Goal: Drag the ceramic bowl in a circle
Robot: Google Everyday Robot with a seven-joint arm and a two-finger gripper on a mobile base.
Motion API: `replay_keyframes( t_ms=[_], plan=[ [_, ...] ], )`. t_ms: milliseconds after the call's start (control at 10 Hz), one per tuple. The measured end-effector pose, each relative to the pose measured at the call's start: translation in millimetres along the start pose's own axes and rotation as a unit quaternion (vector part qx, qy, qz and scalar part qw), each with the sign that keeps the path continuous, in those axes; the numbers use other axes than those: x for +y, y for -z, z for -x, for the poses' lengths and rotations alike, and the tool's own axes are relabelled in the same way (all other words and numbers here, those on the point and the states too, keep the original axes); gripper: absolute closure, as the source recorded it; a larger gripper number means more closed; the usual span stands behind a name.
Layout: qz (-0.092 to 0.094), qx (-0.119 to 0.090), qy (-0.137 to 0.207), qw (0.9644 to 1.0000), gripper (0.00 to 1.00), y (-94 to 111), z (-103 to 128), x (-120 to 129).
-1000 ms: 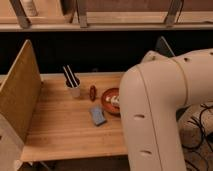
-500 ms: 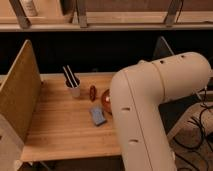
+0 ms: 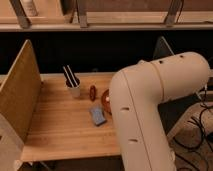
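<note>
Dim room at the back, with a dark recess under a metal-railed shelf. In front, a pale wooden plank desk (image 3: 55, 135), fenced on its left edge by an upright chipboard panel (image 3: 20, 95). Across the right half, a bulky glossy white plastic robot arm (image 3: 150, 100), bent over the desk's right end.

End effector hidden somewhere behind that arm, so cannot tell whether open, closed or gripping anything.

At the desk's right side, the shallow round reddish-brown glossy ceramic bowl (image 3: 106, 100), seen only as a thin curved sliver of rim at the arm's left edge. Probably right under or beside the end effector, judging by the arm's bend, but on which side cannot be told. Round, so no long axis to line up with.

Just left of the sliver, a small dark red-brown upright object (image 3: 92, 92). Further left, a white cup (image 3: 74, 90) holding black sticks (image 3: 69, 76). Nearer the front, a flat blue-grey rectangular pad (image 3: 98, 115), lying askew.

Smooth glaze on smooth wood: likely an easy slide, though with close neighbours at risk on a wide circle.
</note>
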Motion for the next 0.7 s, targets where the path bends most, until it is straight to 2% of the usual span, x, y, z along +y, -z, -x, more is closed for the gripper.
replay_keyframes(
  t_ms=[200, 500, 700],
  plan=[
    [0.018, -0.002, 0.004, 0.9998, 0.2, -15, -5, 12],
    [0.026, -0.007, -0.001, 0.9996, 0.2, -29, -6, 20],
    [0.025, -0.01, -0.007, 0.9996, 0.2, -35, -6, 22]
  ],
)
